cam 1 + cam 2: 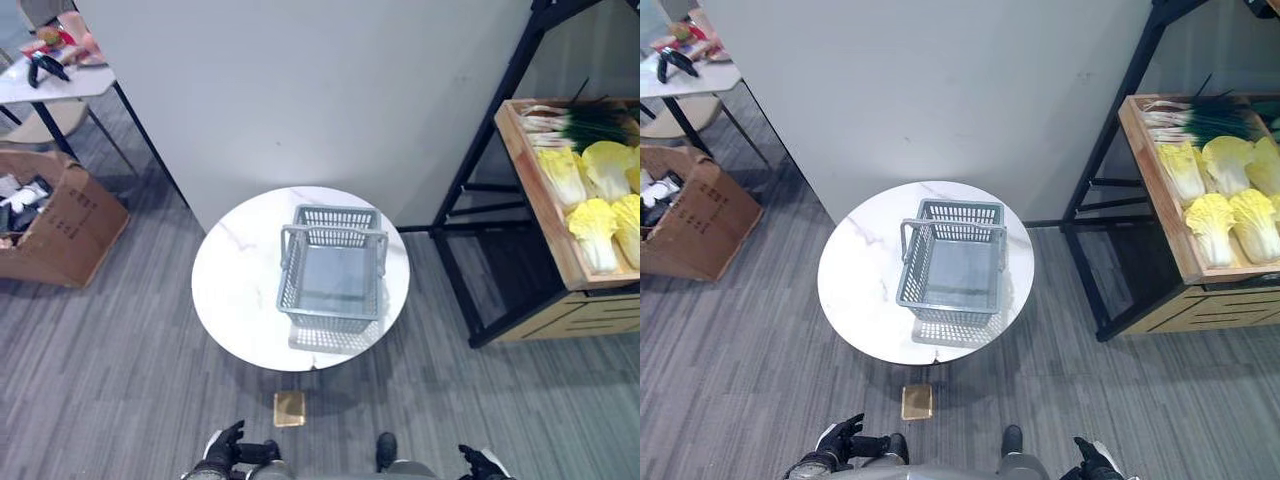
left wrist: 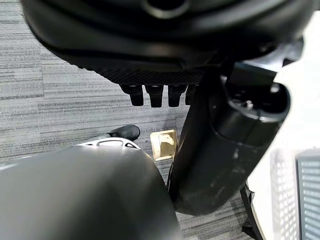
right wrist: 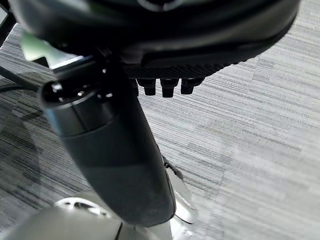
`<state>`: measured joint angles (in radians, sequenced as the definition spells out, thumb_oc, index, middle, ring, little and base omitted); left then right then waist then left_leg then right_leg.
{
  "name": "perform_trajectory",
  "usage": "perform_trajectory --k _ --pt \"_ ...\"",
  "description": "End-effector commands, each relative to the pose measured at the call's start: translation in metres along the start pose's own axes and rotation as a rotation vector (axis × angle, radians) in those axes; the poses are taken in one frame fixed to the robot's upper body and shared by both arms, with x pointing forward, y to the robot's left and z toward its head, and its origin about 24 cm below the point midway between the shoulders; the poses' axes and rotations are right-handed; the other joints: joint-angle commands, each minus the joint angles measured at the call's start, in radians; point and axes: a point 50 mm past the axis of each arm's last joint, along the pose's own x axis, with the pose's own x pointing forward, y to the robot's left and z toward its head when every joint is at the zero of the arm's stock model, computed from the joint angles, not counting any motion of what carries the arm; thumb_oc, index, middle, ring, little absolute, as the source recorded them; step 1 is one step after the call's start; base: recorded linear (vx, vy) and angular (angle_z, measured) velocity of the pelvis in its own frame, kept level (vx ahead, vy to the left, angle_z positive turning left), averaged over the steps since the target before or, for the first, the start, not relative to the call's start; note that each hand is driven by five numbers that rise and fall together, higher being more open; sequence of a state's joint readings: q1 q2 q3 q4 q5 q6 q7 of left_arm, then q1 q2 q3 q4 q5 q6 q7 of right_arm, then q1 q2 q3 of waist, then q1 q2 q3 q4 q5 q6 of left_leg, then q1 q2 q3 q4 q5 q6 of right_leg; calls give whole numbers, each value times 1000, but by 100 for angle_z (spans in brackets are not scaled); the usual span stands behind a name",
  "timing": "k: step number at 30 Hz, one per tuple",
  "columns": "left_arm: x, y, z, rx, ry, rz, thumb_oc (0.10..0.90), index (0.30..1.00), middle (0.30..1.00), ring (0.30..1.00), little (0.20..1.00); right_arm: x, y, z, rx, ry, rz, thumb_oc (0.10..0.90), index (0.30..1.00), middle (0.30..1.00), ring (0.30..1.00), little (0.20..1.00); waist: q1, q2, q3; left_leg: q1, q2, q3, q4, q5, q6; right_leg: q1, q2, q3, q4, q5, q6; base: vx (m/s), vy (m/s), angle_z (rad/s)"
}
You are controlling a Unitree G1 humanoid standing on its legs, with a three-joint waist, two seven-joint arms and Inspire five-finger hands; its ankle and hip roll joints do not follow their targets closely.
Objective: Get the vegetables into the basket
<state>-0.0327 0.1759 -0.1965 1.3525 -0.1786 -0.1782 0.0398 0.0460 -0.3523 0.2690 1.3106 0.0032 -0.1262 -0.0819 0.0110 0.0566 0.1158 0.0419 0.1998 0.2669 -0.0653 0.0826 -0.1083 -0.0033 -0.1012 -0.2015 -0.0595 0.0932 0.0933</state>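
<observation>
- Where the left eye view looks down, we see a grey basket (image 1: 333,268) standing upright on a round white tabletop (image 1: 235,290), a little towards its right half, with nothing inside it; to the right, well apart from the tabletop, a wooden crate (image 1: 535,190) on a black rack (image 1: 470,180) holds the vegetables: pale yellow cabbages (image 1: 595,232) lying side by side, and green onions (image 1: 575,122) at the crate's far end; a cardboard box (image 1: 62,222) sits on the grey floor at the far left; a small gold block (image 1: 290,408) lies on the floor just in front of the tabletop; the left hand (image 1: 222,444) and the right hand (image 1: 487,464) hang low at the near edge, both well apart from basket and crate, holding nothing.
- In the right eye view we find the same layout: basket (image 1: 952,268) on the tabletop (image 1: 855,285), cabbages (image 1: 1210,220) in the crate (image 1: 1155,180) at the right.
- In the left wrist view we see the left hand (image 2: 227,145) with its fingers (image 2: 155,95) straight and its thumb apart from them, clasping nothing; the gold block (image 2: 164,144) shows on the floor past it, and the basket's (image 2: 306,195) mesh at one edge.
- In the right wrist view the right hand (image 3: 110,150) is likewise relaxed, fingers (image 3: 169,86) straight over bare floor, empty.
</observation>
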Motion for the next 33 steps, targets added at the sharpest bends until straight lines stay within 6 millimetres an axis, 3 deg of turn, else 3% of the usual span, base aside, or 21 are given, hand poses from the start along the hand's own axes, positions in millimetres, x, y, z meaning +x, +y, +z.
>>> perform_trajectory --k 1,3,5,6,7,8,9,10,11,12,13,15,17,18,19,20,23,24,29,33 --pt "-7 17 -31 -49 117 70 900 1000 1000 1000 1000 2 -47 44 30 -188 -219 900 1000 1000 1000 1000 -6 -85 12 49 -44 29 -22 -15 -19 -1 -68 54 5 38 70 9 31 -12" --pt "-8 17 -32 -53 118 68 900 1000 1000 1000 1000 0 -58 55 -31 -241 -240 900 1000 1000 1000 1000 -7 -85 10 52 -45 33 -22 -18 -19 -2 -70 59 4 42 72 -9 36 -22" --pt "-9 18 -36 -72 119 63 900 1000 1000 1000 1000 -15 -92 92 -164 -430 -327 900 1000 1000 1000 1000 -12 -87 6 56 -47 41 -22 -23 -19 -4 -74 68 3 50 78 -12 49 -26" --pt "-11 19 -40 -79 124 60 900 1000 1000 1000 1000 -43 -119 132 -317 -643 -422 900 1000 1000 1000 1000 -19 -93 2 59 -50 45 -22 -27 -17 -8 -78 75 5 55 83 -13 38 -13" --pt "-11 18 -41 -78 124 58 900 1000 1000 1000 1000 -44 -119 131 -317 -641 -422 900 1000 1000 1000 1000 -18 -92 2 59 -50 44 -22 -27 -17 -8 -78 75 5 55 83 -16 53 -12" --pt "-11 21 -42 -82 129 68 900 1000 1000 1000 1000 -77 -134 166 -401 -839 -514 900 1000 1000 1000 1000 -22 -97 -2 63 -51 46 -22 -30 -16 -7 -82 76 6 58 88 -6 29 -8" --pt "-11 20 -42 -80 130 67 900 1000 1000 1000 1000 -77 -135 165 -401 -836 -515 900 1000 1000 1000 1000 -20 -96 -3 62 -51 46 -22 -30 -15 -7 -83 76 6 58 88 -6 40 -8" --pt "-11 21 -42 -84 132 71 900 1000 1000 1000 1000 -95 -138 183 -427 -941 -549 900 1000 1000 1000 1000 -19 -98 -5 65 -52 47 -22 -32 -14 -6 -85 75 7 59 89 0 0 0" --pt "-10 21 -40 -84 129 73 900 1000 1000 1000 1000 -112 -137 199 -429 -1046 -580 900 1000 1000 1000 1000 -11 -99 -12 64 -53 45 -22 -34 -13 -3 -89 72 6 60 92 0 0 0" --pt "-10 21 -40 -84 128 73 900 1000 1000 1000 1000 -112 -137 199 -429 -1046 -580 900 1000 1000 1000 1000 -11 -99 -12 63 -53 45 -22 -34 -13 -3 -89 71 5 60 92 0 0 0" --pt "-10 22 -38 -67 124 76 900 1000 1000 1000 1000 -135 -134 224 -450 -1185 -606 900 1000 1000 1000 1000 3 -101 -19 61 -55 39 -22 -35 -11 1 -93 63 4 61 93 0 0 0" --pt "-9 21 -36 -56 122 73 900 1000 1000 1000 1000 -144 -133 235 -460 -1236 -615 900 1000 1000 1000 1000 10 -102 -21 59 -55 36 -22 -35 -11 5 -94 58 3 60 93 3 2 6" --pt "-9 21 -34 -27 114 69 900 1000 1000 1000 1000 -159 -126 258 -455 -1336 -603 900 1000 1000 1000 1000 29 -104 -25 55 -55 29 -22 -35 -11 12 -98 48 -3 61 93 3 -9 15" --pt "-9 20 -34 2 120 63 900 1000 1000 1000 1000 -175 -114 281 -424 -1451 -555 900 1000 1000 1000 1000 50 -106 -27 52 -55 25 -22 -35 -11 16 -100 41 -7 61 93 -2 -7 16" --pt "-9 20 -34 0 120 64 900 1000 1000 1000 1000 -175 -113 282 -424 -1453 -554 900 1000 1000 1000 1000 48 -106 -26 52 -55 24 -22 -35 -11 17 -100 40 -7 61 93 7 -13 13" --pt "-9 19 -35 17 126 62 900 1000 1000 1000 1000 -185 -106 302 -391 -1516 -516 900 1000 1000 1000 1000 70 -106 -26 50 -56 17 -22 -34 -11 24 -102 32 -10 61 92 9 -7 15" --pt "-9 21 -37 18 134 72 900 1000 1000 1000 1000 -200 -97 321 -323 -1601 -458 900 1000 1000 1000 1000 85 -107 -22 49 -55 15 -22 -32 -12 28 -101 24 -13 60 91 4 -11 20" --pt "-10 22 -38 23 142 85 900 1000 1000 1000 1000 -208 -87 338 -261 -1645 -403 900 1000 1000 1000 1000 102 -107 -16 44 -54 10 -22 -30 -13 28 -102 21 -15 60 90 -4 -13 17" --pt "-9 25 -36 30 140 100 900 1000 1000 1000 1000 -223 -79 371 -275 -1676 -393 900 1000 1000 1000 1000 132 -108 3 23 -47 -2 -22 -19 -17 24 -100 11 -15 58 86 -7 -17 13" --pt "-8 25 -32 36 129 99 900 1000 1000 1000 1000 -222 -77 386 -283 -1648 -400 900 1000 1000 1000 1000 149 -108 15 8 -43 -10 -22 -13 -18 17 -98 4 -15 58 84 -5 -14 6"
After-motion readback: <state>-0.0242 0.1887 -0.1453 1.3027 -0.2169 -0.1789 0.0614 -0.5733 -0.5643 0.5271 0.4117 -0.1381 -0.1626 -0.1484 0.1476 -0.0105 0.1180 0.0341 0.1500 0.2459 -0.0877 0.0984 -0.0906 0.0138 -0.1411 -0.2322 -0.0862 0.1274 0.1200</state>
